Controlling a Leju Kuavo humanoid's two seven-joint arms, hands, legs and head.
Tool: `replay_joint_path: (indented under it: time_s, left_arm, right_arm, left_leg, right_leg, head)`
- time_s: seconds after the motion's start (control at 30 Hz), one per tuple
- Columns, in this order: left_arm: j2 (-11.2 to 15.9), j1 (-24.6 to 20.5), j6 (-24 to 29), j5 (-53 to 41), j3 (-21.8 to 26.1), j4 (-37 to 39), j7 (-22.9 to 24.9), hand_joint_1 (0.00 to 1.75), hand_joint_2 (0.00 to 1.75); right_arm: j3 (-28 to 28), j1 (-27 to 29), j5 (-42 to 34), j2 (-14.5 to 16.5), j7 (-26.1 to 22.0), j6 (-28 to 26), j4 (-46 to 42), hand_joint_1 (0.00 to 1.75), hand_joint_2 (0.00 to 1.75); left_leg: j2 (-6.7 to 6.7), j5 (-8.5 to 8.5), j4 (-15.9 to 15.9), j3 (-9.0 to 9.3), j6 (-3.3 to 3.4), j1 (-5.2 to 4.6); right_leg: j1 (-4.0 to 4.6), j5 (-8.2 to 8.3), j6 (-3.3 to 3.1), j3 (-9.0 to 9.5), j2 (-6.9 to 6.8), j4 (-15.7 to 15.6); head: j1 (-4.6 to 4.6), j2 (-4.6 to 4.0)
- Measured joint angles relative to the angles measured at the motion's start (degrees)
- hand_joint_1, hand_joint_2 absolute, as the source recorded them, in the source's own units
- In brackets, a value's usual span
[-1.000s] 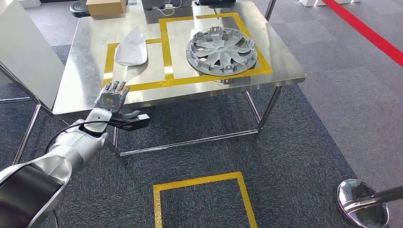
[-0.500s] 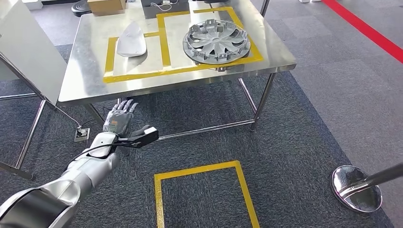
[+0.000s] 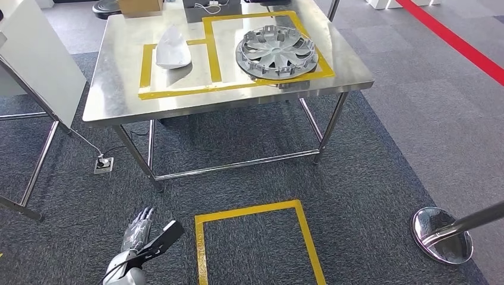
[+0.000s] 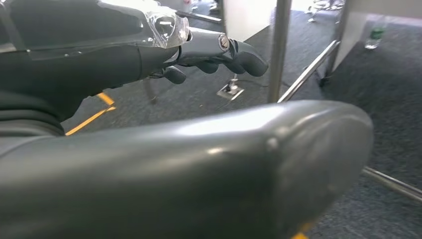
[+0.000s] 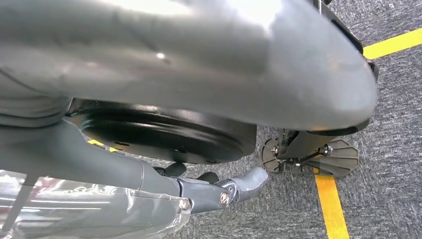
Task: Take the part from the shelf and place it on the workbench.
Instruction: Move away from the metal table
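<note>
While the robot stands back from the bench, its left hand (image 3: 142, 237) hangs low over the grey carpet at the near left, fingers straight and apart, thumb stuck out to the side, with nothing in it. Up and to the left a white panel (image 3: 35, 59) leans on a thin metal frame, and a floor socket (image 3: 103, 164) sits on the carpet just beside the nearest table leg. Moving right, the steel workbench (image 3: 113, 107) carries two boxes marked in yellow tape: in the left one lies a pale, pointed part (image 3: 173, 51), and in the right one a silver wheel cover (image 3: 277, 52) resting flat. On the floor before the bench is a yellow tape square (image 3: 255, 237), and at the far right a shiny round stand base (image 3: 442, 234) with its pole running off the edge. The right hand (image 5: 164, 164) hangs down near the robot's own feet; from its wrist camera the fingers look loosely extended and I see nothing held, though the view is too crowded to be sure of that. As I read it, the placing step looks done, since both marked boxes on the bench are filled and the arm is down at the robot's side. No shelf is in sight from where the head looks. If more parts are wanted, the next move calls for a turn away from the bench toward the shelf, hands kept empty and low while walking.
</note>
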Motion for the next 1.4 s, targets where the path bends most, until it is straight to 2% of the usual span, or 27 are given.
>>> replay_joint_path:
  time_s: [0.33, 0.57, 0.7, 0.97, 1.13, 1.27, 1.37, 1.4]
  left_arm:
    - [-1.28, 7.29, 1.07, 0.88, 6.62, 0.84, 3.99, 0.0, 0.0]
    - [-1.43, 9.46, 0.66, 1.95, 10.95, 2.54, 7.64, 0.0, 0.0]
    - [-1.57, 10.31, -1.35, 6.13, 14.65, 3.71, 11.06, 0.0, 1.75]
    - [-1.9, 14.38, -3.25, 16.62, 27.75, 6.63, 16.4, 0.0, 1.75]
    - [-2.39, 16.95, -3.23, 17.63, 32.52, 7.64, 17.54, 0.0, 1.75]
    - [-3.03, 17.14, -4.11, 19.08, 35.08, 8.32, 23.9, 0.0, 1.75]
    - [-4.23, 17.37, -0.57, 21.37, 37.45, 8.49, 27.62, 0.0, 1.75]
    - [-4.93, 17.44, 1.65, 22.7, 38.85, 8.45, 27.51, 0.0, 1.31]
  right_arm:
    - [-0.05, 0.01, 1.4, -0.44, 0.0, 0.1, 0.0, 0.0, 0.0]
    - [-0.05, 0.04, 1.62, -0.84, 0.3, 0.24, 0.0, 0.0, 0.0]
    - [-0.06, 0.06, 1.6, -0.86, 1.0, 0.42, 0.0, 0.0, 0.0]
    - [-0.18, 0.08, 2.01, -1.0, 2.17, 0.65, 0.0, 0.0, 0.0]
    - [-0.18, 0.09, 2.14, -1.18, 2.49, 0.94, 0.0, 0.0, 0.0]
    - [-0.16, 0.09, 2.76, -1.29, 2.76, 0.96, 0.0, 0.0, 0.0]
    - [-0.17, 0.08, 2.85, -1.43, 2.87, 0.95, 0.0, 0.0, 0.0]
    - [-0.19, 0.07, 2.83, -1.47, 2.84, 0.9, 0.0, 0.0, 0.0]
  left_leg:
    - [0.04, -0.1, -0.01, -0.29, -0.11, 0.11]
    - [0.02, 0.0, -0.01, -0.31, -0.26, 0.12]
    - [0.05, 0.02, -0.02, -0.3, -0.29, 0.14]
    - [0.05, 0.02, -0.03, -0.29, -0.3, 0.16]
    - [0.02, 0.02, -0.03, -0.3, -0.3, 0.15]
    - [0.01, 0.02, -0.03, -0.29, -0.3, 0.15]
    - [0.0, 0.03, -0.02, -0.29, -0.31, 0.15]
    - [0.0, 0.04, -0.02, -0.29, -0.31, 0.15]
  right_leg:
    - [0.07, -0.15, 0.29, -0.35, 0.04, 0.07]
    - [0.08, -0.15, 0.29, -0.4, 0.03, 0.16]
    - [0.08, -0.13, 0.29, -0.4, 0.03, 0.19]
    - [0.09, -0.15, 0.29, -0.43, 0.04, 0.2]
    - [0.09, -0.15, 0.29, -0.41, 0.02, 0.18]
    - [0.08, -0.14, 0.3, -0.39, 0.02, 0.18]
    - [0.08, -0.13, 0.31, -0.4, 0.02, 0.18]
    - [0.08, -0.13, 0.31, -0.39, 0.02, 0.18]
  head:
    - [-0.01, 0.0]
    - [-0.01, 0.0]
    - [-0.01, 0.0]
    - [-0.02, 0.0]
    - [-0.01, 0.0]
    - [-0.02, 0.0]
    - [-0.02, 0.0]
    - [-0.02, 0.0]
